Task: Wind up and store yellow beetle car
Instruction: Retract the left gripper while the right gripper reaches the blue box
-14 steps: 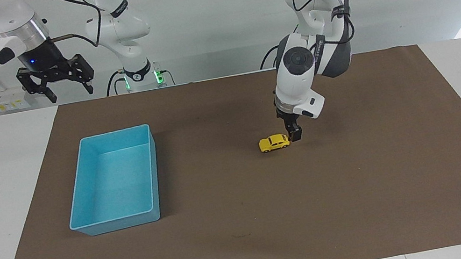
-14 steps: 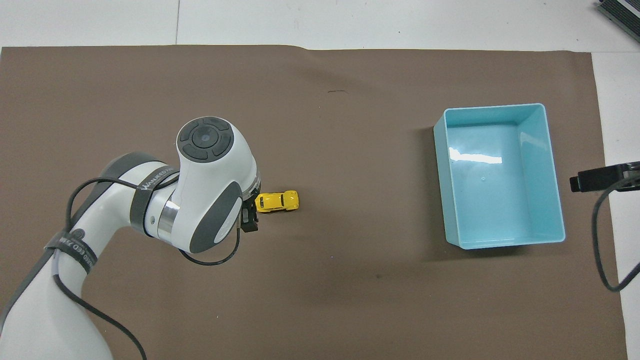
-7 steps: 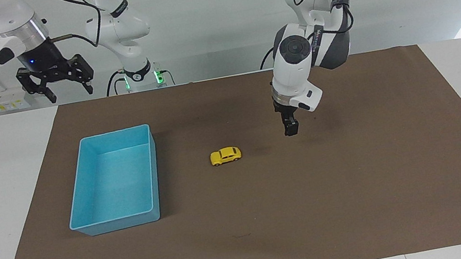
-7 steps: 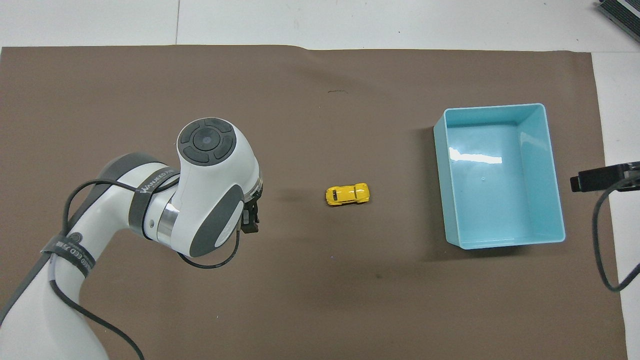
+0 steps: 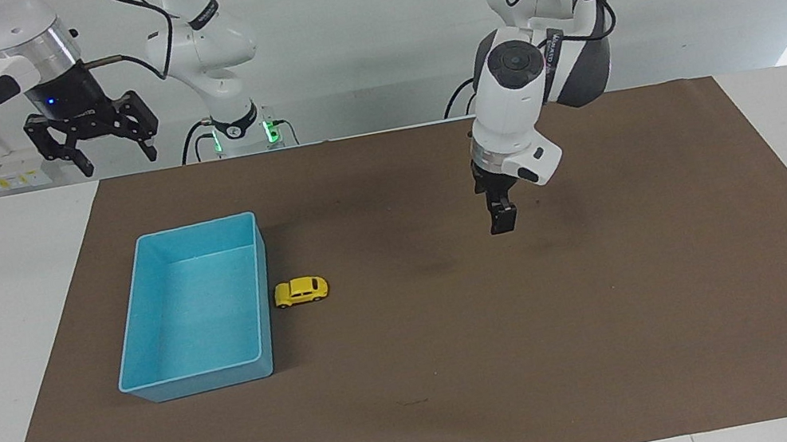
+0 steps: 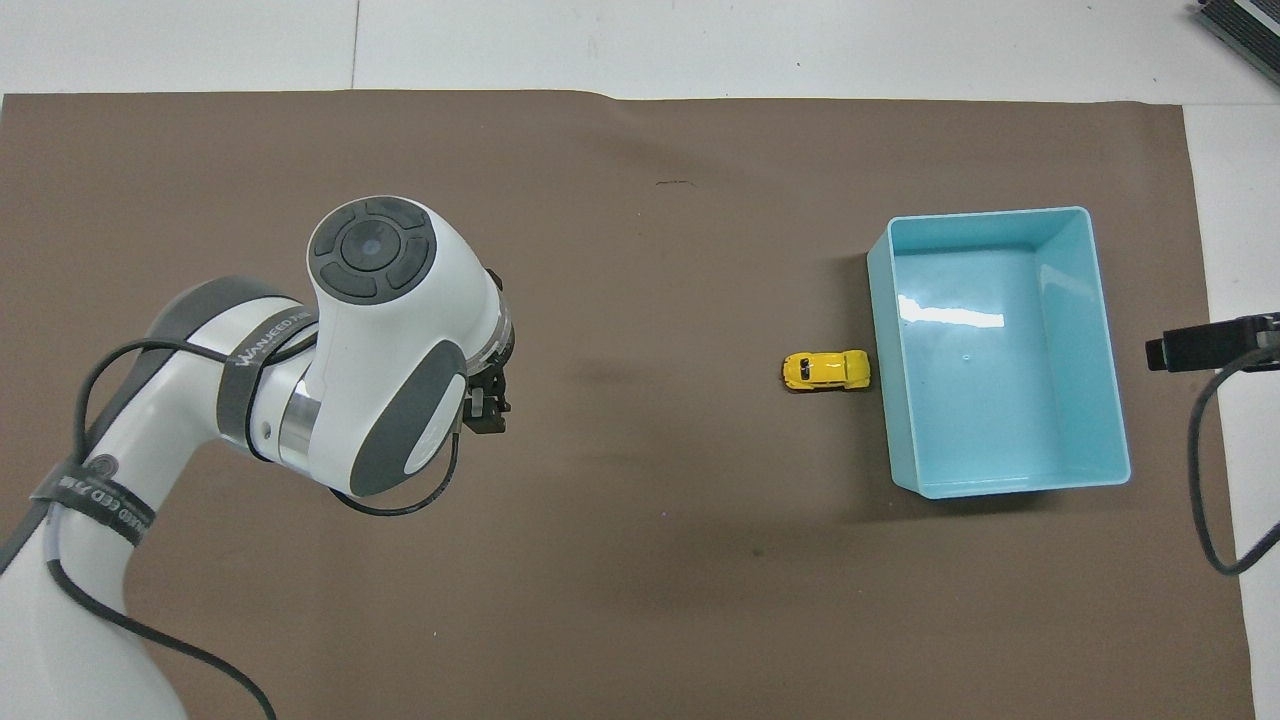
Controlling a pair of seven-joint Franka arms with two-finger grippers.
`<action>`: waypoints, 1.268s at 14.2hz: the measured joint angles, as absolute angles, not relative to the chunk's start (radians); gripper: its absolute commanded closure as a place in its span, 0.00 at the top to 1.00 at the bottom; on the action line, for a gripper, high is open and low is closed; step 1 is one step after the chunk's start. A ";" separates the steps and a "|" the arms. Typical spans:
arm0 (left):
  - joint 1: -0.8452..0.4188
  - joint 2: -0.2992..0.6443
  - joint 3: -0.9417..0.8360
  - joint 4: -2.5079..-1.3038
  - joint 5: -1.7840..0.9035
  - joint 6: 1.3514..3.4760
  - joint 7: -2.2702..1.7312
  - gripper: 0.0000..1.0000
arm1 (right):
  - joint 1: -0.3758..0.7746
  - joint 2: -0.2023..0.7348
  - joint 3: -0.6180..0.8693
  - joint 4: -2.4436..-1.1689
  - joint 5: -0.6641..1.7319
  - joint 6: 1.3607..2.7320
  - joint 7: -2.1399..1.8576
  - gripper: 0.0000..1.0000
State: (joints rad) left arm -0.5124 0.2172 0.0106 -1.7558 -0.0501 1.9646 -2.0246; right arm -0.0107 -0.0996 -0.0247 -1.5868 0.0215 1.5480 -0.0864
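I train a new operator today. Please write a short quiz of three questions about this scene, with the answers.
1. True or false: the car is inside the bin.
2. Which is over bare mat near the table's middle?
A. left gripper
B. right gripper
3. Fill in: the car stands on the mat beside the bin's wall, on the side toward the ____ arm's end of the table.

Key
1. False: it stands on the mat, just outside the bin.
2. A. The right gripper waits raised at its own end, to the right of the bin.
3. left
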 measured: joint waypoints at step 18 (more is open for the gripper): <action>-0.410 0.055 0.032 -1.699 -0.021 1.903 -1.327 1.00 | -0.001 -0.112 0.073 -1.586 0.037 1.548 -0.353 1.00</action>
